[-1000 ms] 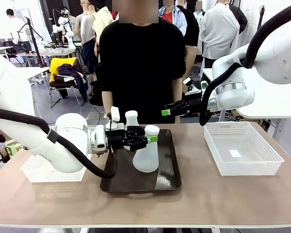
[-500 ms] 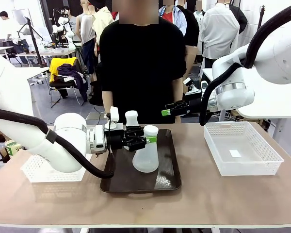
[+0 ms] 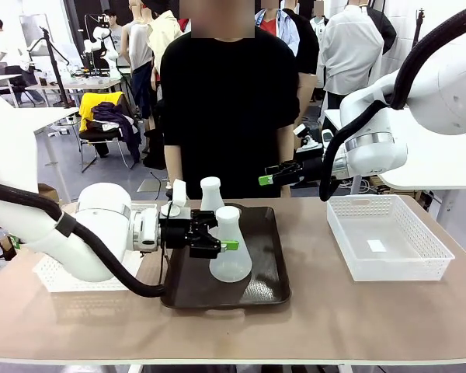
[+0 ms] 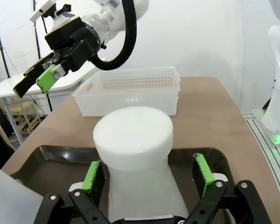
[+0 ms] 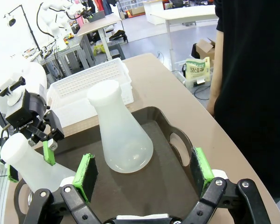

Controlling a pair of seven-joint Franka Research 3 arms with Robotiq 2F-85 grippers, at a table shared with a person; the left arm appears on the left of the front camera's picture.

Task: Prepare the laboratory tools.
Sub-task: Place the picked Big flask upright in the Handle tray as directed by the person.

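On the desk, the left gripper has let go: a second ago its fingers pinched the near flask at the neck, and now they stand spread either side of it. That flask rests on the dark tray, slightly nearer than before, with the second flask behind it. The right gripper stays raised and open, unmoved.

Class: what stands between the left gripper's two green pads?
In the left wrist view, the near flask's neck stands between the left gripper's open pads, untouched.
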